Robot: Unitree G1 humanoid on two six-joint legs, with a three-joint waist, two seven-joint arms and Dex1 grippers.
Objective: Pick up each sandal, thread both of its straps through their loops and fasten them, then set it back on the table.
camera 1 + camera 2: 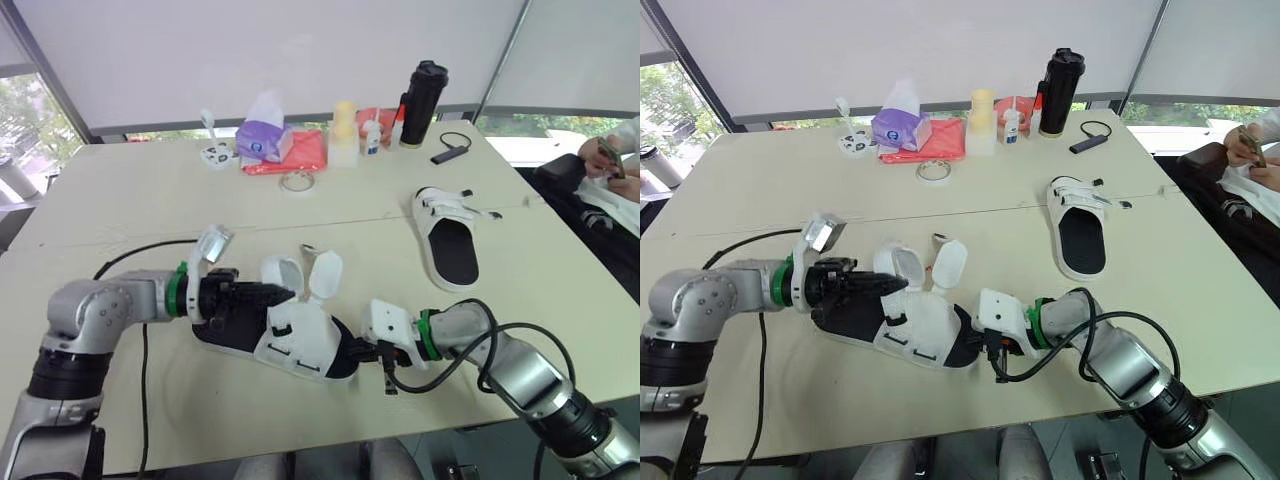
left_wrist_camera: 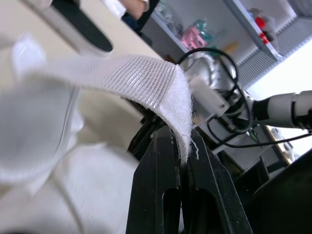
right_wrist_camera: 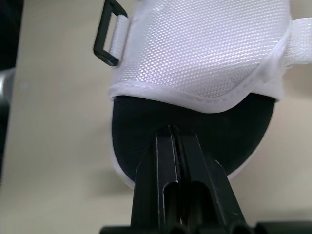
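- Head views: the near sandal (image 1: 300, 340) is seen lying on the table (image 1: 150, 190), between the left gripper (image 1: 252, 295) and the right gripper (image 1: 362, 352). A second sandal (image 1: 450, 240) is set well apart, to the right.
- Left wrist view: a white strap (image 2: 136, 83) is pinched between clenched fingers (image 2: 158, 165).
- Right wrist view: the fingers are pressed together, with their tips at the black sole (image 3: 141, 117). A black loop (image 3: 105, 34) is seen on the upper.

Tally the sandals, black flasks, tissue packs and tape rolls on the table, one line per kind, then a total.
White fabric sandals with black footbeds: 2
Tall black flask: 1
Purple tissue pack: 1
Pale ring-shaped tape roll: 1
Total: 5
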